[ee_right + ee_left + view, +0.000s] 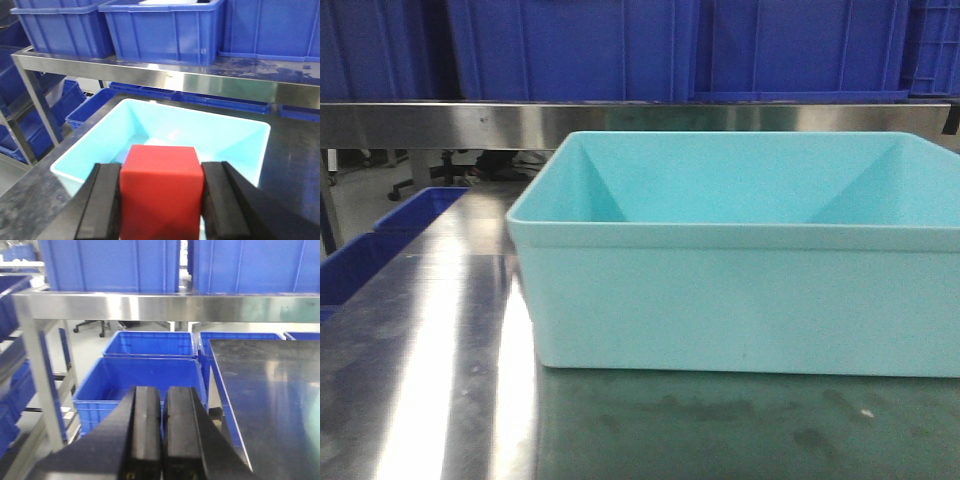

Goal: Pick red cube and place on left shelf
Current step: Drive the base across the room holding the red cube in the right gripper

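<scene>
Clamped at 6 o'clock in the right wrist view, the red cube sits between the two black fingers of the right gripper. I see the jaws spread to the cube's full width, one pad flat against each side face. Being a cube, it has no long axis that I can pick out. It sits square in the grip, one flat face turned to the camera and its top edge running level from 9 to 3 o'clock.

Beyond the cube, toward 12 o'clock, lies the light teal tub, open and with nothing in it that I can see. The cube hangs over the tub's near rim, though I cannot tell how high above it. The tub rests on the dark steel table.

Farther toward 12 o'clock runs the back shelf, a brushed-steel rail carrying deep-blue crates side by side. The cube is well apart from it.

On the left wrist view, the left gripper shows at 6 o'clock with its pads drawn together, only a sliver between them and nothing held. More blue crates sit low at its 12 o'clock, under the shelf rail, and the table edge lies at 3 o'clock.

The front view shows the tub across the middle and right of the frame; the cube is out of sight there.
</scene>
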Available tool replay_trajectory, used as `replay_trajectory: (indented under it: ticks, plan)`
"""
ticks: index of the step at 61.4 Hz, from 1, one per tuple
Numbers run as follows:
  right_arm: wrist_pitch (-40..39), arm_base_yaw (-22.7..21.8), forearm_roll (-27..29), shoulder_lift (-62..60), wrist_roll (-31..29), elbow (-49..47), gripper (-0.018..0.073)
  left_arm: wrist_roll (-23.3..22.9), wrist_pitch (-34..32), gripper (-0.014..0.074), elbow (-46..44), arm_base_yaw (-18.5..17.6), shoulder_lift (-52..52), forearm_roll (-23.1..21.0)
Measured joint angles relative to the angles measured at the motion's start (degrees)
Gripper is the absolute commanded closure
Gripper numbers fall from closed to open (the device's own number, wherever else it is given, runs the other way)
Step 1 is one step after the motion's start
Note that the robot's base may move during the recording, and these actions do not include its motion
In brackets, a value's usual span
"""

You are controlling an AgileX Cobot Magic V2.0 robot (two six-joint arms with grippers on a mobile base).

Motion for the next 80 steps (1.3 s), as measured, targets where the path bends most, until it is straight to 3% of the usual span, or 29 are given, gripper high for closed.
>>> replay_trajectory:
  ticks: [69,80]
  plan:
    - [0.13,0.0,0.0,-0.12,0.0,0.0,0.0427,0.0,0.0,0.0495,0.0,0.0,0.0,0.0]
    - [0.13,0.0,0.0,-0.12,0.0,0.0,0.0427,0.0,0.0,0.0495,0.0,-2.36,0.0,0.0]
